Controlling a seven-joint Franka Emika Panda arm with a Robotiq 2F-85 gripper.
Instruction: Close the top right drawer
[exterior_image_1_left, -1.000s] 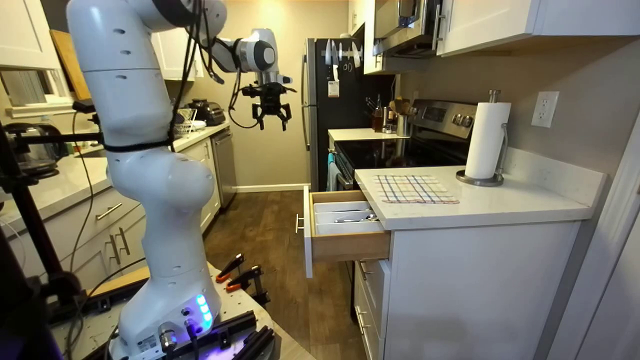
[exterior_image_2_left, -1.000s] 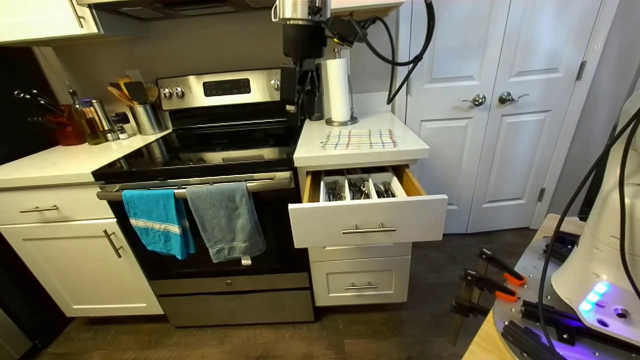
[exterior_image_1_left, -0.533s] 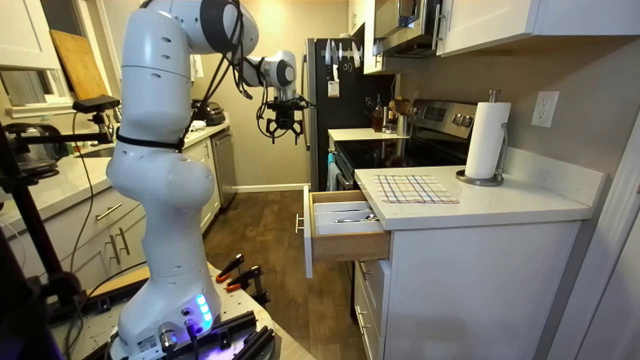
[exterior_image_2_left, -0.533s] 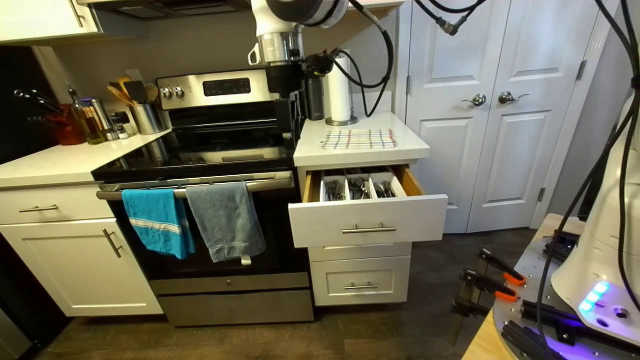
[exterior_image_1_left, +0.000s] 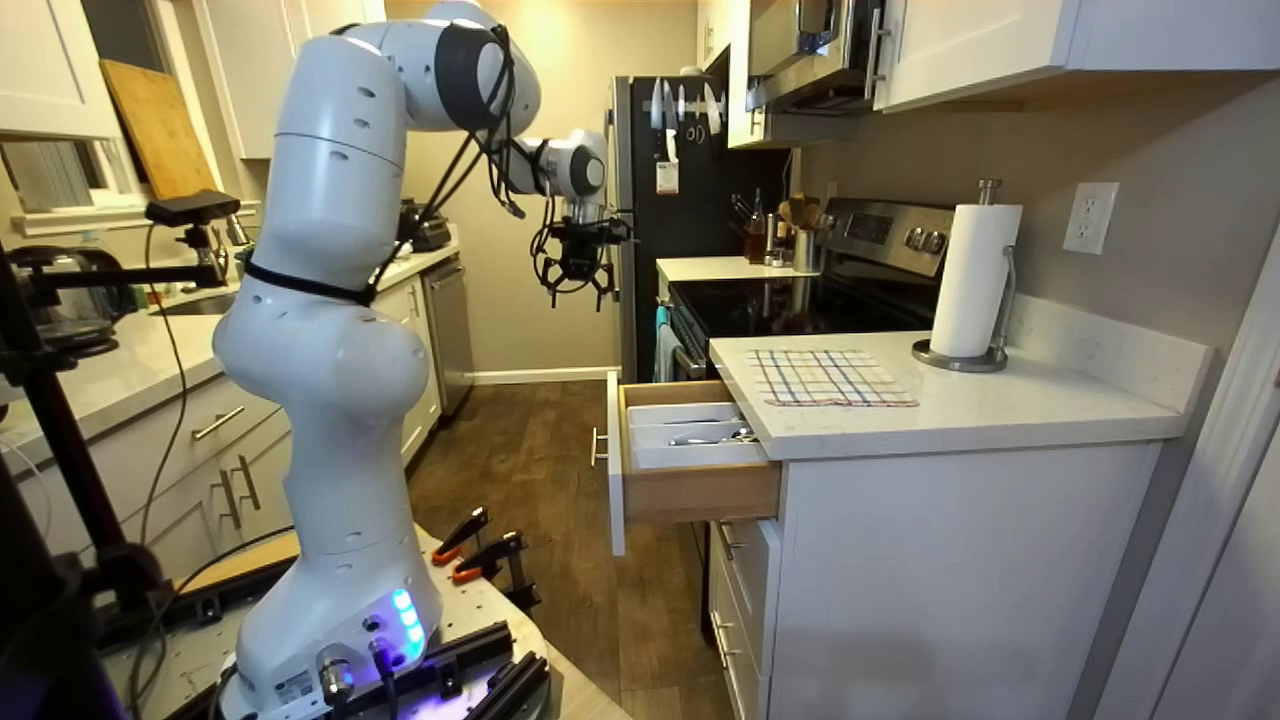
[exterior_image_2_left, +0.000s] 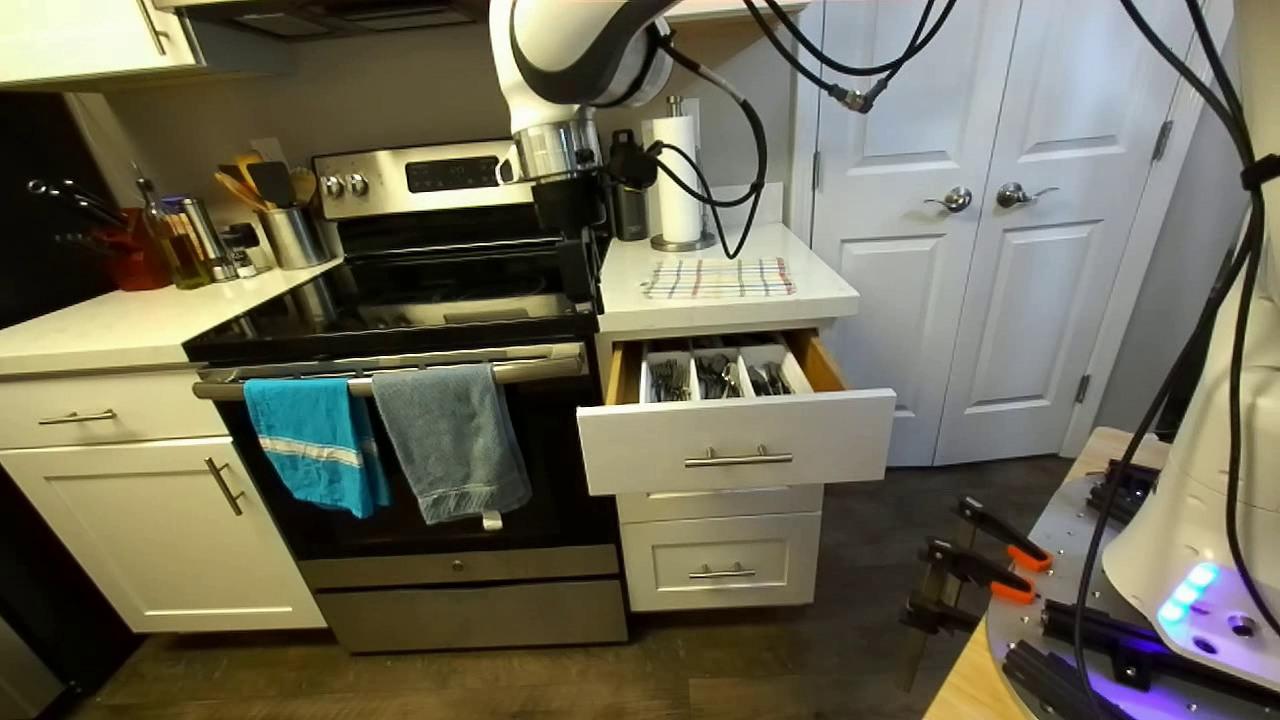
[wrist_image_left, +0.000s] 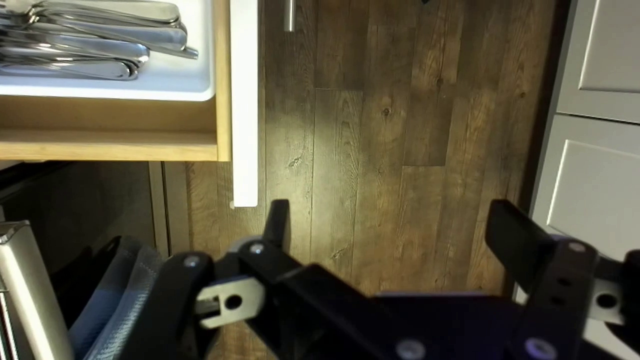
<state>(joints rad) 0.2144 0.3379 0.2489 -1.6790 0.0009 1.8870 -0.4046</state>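
Observation:
The top right drawer stands pulled out, its flat white front (exterior_image_1_left: 615, 470) well away from the counter; it also shows in an exterior view (exterior_image_2_left: 640, 445). Its wood sides hold a white tray with cutlery. In the wrist view its front's top edge (wrist_image_left: 245, 100) lies left of and above my fingers. My gripper (exterior_image_1_left: 579, 300) is open and empty, above drawer height and out in front of the drawer's stove-side end. The wrist view shows its fingers (wrist_image_left: 387, 212) wide apart over floor. In an exterior view the gripper (exterior_image_2_left: 578, 270) is dark against the stove, fingers hard to see.
The counter (exterior_image_1_left: 1000, 420) over the drawer bears a checked cloth (exterior_image_1_left: 830, 378) and a paper towel roll (exterior_image_1_left: 975, 280). The stove (exterior_image_2_left: 450, 290) with hanging towels (exterior_image_2_left: 450, 440) stands beside the drawer. Lower drawers (exterior_image_2_left: 720, 560) are shut. Clamps (exterior_image_2_left: 985, 565) sit on the robot's table edge.
The arm has swung toward the stove and drawer side and come down, slower in the last half second. The gripper stayed open. The drawer has not moved.

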